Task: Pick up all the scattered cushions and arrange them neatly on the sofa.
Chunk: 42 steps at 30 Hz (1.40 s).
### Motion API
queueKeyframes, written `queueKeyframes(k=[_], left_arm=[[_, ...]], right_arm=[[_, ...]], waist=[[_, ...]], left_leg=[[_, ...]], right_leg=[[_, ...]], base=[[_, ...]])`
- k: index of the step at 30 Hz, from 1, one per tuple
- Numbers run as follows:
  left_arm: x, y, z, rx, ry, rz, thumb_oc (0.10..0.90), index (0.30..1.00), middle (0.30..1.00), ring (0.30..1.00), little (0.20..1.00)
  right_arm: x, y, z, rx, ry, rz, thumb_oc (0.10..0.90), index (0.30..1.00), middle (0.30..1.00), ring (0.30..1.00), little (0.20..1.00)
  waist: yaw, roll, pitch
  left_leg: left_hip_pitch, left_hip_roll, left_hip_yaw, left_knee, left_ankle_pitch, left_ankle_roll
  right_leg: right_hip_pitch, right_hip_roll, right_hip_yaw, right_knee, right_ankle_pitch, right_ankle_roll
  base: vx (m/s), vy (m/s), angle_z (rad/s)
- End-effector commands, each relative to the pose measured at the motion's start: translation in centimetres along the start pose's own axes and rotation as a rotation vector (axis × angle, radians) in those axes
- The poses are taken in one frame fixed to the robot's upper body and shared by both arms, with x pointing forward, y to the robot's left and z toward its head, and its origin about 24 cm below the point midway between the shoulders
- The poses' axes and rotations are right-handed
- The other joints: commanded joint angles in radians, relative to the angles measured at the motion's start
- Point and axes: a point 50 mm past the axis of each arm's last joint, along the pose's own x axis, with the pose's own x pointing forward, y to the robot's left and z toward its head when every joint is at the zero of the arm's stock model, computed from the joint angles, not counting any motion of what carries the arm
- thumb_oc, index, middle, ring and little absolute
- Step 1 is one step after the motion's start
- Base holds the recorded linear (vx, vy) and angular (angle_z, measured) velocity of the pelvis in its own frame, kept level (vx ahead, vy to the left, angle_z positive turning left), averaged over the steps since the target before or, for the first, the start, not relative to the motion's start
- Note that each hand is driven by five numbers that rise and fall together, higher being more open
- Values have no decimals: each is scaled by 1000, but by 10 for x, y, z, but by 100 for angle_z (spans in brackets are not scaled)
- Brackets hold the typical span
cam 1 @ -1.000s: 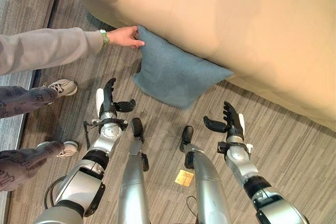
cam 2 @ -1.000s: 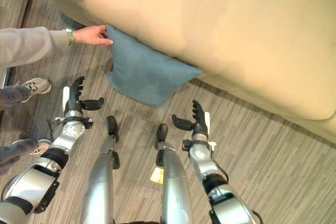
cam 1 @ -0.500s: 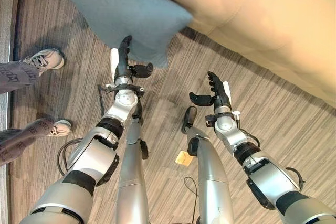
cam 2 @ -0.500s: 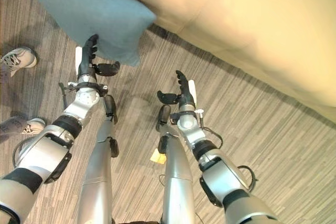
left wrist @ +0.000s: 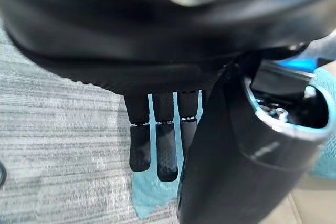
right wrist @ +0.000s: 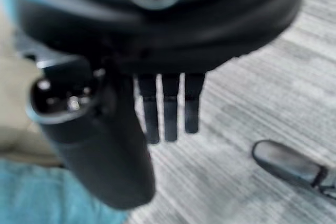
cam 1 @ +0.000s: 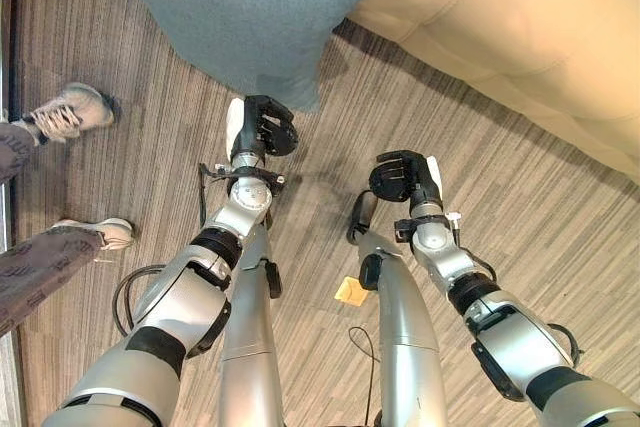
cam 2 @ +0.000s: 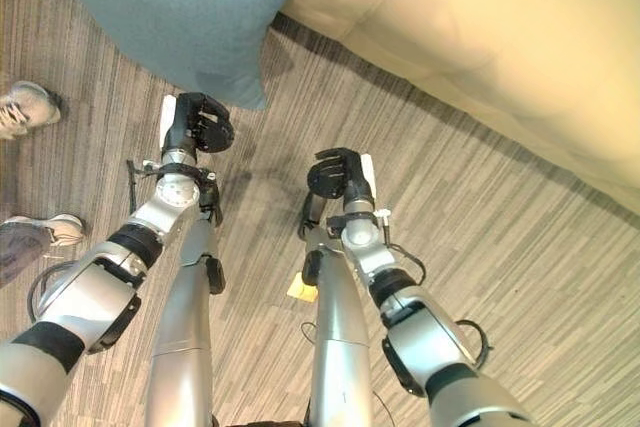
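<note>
Curled now, where half a second back spread wide: left hand (cam 1: 262,130) and right hand (cam 1: 403,175) both clenched on nothing. Blue cushion (cam 1: 235,12) on the floor (cam 1: 120,37) against the sofa (cam 1: 520,17), just beyond the left hand, ungrasped.

Blue cushion (cam 2: 170,17) leans vs sofa (cam 2: 480,37); both hands fisted.
</note>
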Motion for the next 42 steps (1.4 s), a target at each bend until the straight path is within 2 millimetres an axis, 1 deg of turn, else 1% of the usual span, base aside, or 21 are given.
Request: queueKeyframes(k=[1, 3, 5, 9, 16, 17, 18, 19, 21, 24, 25, 26, 27, 28, 30, 33, 35, 36, 40, 41, 42], left_arm=[[-33, 4, -63, 0, 164, 67, 800, 900, 900, 900, 900], [-38, 11, -72, -7, 193, 88, 800, 900, 900, 900, 900], [-50, 41, -98, -95, 273, 199, 800, 900, 900, 900, 900], [-63, 64, -117, -133, 314, 254, 800, 900, 900, 900, 900], [-101, 95, -159, -54, 446, 340, 800, 900, 900, 900, 900], [-104, 100, -164, -2, 469, 343, 800, 900, 900, 900, 900], [-111, 103, -172, 34, 514, 345, 800, 900, 900, 900, 900], [-121, 100, -182, 40, 566, 327, 800, 900, 900, 900, 900], [-128, 99, -187, 42, 599, 322, 800, 900, 900, 900, 900], [-133, 101, -192, 49, 625, 318, 800, 900, 900, 900, 900], [-154, 92, -208, 88, 720, 254, 800, 900, 900, 900, 900], [-155, 92, -208, 89, 721, 253, 800, 900, 900, 900, 900], [-164, 92, -214, 125, 754, 222, 800, 900, 900, 900, 900], [-166, 92, -216, 137, 767, 210, 800, 900, 900, 900, 900], [-166, 75, -214, 112, 760, 160, 800, 900, 900, 900, 900], [-161, 64, -209, 100, 731, 120, 800, 900, 900, 900, 900], [-158, 57, -206, 99, 716, 87, 800, 900, 900, 900, 900], [-156, 51, -203, 81, 708, 70, 800, 900, 900, 900, 900], [-164, 39, -205, 60, 726, 40, 800, 900, 900, 900, 900], [-169, 34, -207, 81, 733, 9, 800, 900, 900, 900, 900], [-178, 22, -208, 56, 748, -18, 800, 900, 900, 900, 900]], right_arm=[[-33, -14, -44, 1, 40, -25, 800, 900, 900, 900, 900], [-36, -16, -47, 8, 42, -31, 800, 900, 900, 900, 900], [-46, -24, -59, 33, 73, -50, 800, 900, 900, 900, 900], [-56, -33, -71, 42, 106, -73, 800, 900, 900, 900, 900], [-77, -30, -95, 55, 192, -57, 800, 900, 900, 900, 900], [-83, -32, -102, 58, 220, -66, 800, 900, 900, 900, 900], [-92, -34, -111, 74, 257, -66, 800, 900, 900, 900, 900], [-96, -34, -116, 80, 282, -65, 800, 900, 900, 900, 900], [-96, -32, -117, 67, 292, -50, 800, 900, 900, 900, 900], [-99, -32, -122, 40, 314, -38, 800, 900, 900, 900, 900], [-108, -34, -133, 39, 374, -37, 800, 900, 900, 900, 900], [-109, -34, -134, 38, 375, -37, 800, 900, 900, 900, 900], [-113, -30, -138, 45, 398, -25, 800, 900, 900, 900, 900], [-117, -29, -141, 51, 414, -24, 800, 900, 900, 900, 900], [-127, -31, -148, 83, 445, -32, 800, 900, 900, 900, 900], [-129, -32, -151, 84, 460, -43, 800, 900, 900, 900, 900], [-126, -30, -151, 60, 460, -34, 800, 900, 900, 900, 900], [-124, -25, -149, 54, 453, -17, 800, 900, 900, 900, 900], [-129, -20, -150, 36, 457, 13, 800, 900, 900, 900, 900], [-136, -24, -156, 44, 480, 3, 800, 900, 900, 900, 900], [-145, -31, -162, 63, 508, -22, 800, 900, 900, 900, 900]], waist=[[4, 41, -174], [6, 42, -176], [17, 43, -176], [27, 48, -165], [71, 14, -187], [66, 13, -183], [47, 14, -182], [34, 24, -194], [35, 11, -190], [48, -16, -181], [44, -19, -199], [43, -20, -198], [34, -13, -185], [31, -8, -179], [17, 10, -168], [8, 6, -151], [6, -8, -131], [2, -19, -111], [-11, -28, -94], [-23, -31, -97], [-42, -30, -97]], left_leg=[[-39, 11, -77, 41, -144, -13], [-24, 11, -79, 44, -148, -13], [6, 16, -85, 82, -165, -16], [20, 23, -95, 152, -187, -24], [155, 23, -107, 97, -196, -35], [163, 18, -75, 99, -182, -35], [189, 69, 104, 106, -145, -34], [274, 100, 212, 37, -162, -23], [332, 92, 247, -7, -174, -11], [350, 61, 238, 7, -195, 3], [404, 23, 242, 0, -240, 36], [409, 19, 243, -2, -242, 39], [449, -1, 239, -3, -262, 66], [481, -13, 231, -13, -268, 73], [529, -60, 195, -19, -278, 76], [549, -79, 173, -15, -286, 71], [574, -91, 161, -18, -304, 69], [612, -99, 147, -18, -330, 73], [684, -107, 120, 15, -396, 78], [695, -113, 109, 47, -423, 73], [666, -107, 113, 178, -441, 33]], right_leg=[[59, -3, 48, -71, -47, 76], [77, -4, 45, -67, -56, 73], [127, -8, 34, -35, -82, 66], [173, -13, 5, 0, -112, 58], [356, -18, -65, -75, -115, 66], [411, -26, -98, -123, -107, 61], [490, -20, -148, -196, -103, 47], [533, -10, -170, -220, -106, 51], [577, -7, -164, -245, -92, 61], [603, -40, -168, -225, -63, 79], [632, -91, -167, -184, -14, 119], [634, -95, -166, -182, -13, 123], [624, -159, -143, -77, 78, 165], [634, -168, -116, -37, 68, 168], [633, -120, -36, -11, 19, 133], [622, -73, -28, -59, -40, 95], [591, -42, -52, -131, -29, 90], [515, -20, -81, -168, 21, 102], [465, -31, -139, -248, 80, 137], [513, -17, -124, -318, 69, 128], [575, 21, -75, -340, 54, 80]], base=[[48, -55, 1], [50, -51, 3], [63, -81, 7], [36, -49, 24], [92, -33, 21], [126, -38, 34], [173, 116, 47], [149, 154, 72], [133, 205, 63], [161, 174, 16], [190, 186, 27], [305, 369, 49], [200, 269, 44], [284, 339, 53], [270, 188, 52], [173, 27, 47], [236, -28, 27], [231, -37, 10], [339, -111, -4], [368, -252, 47], [244, -283, 89]])
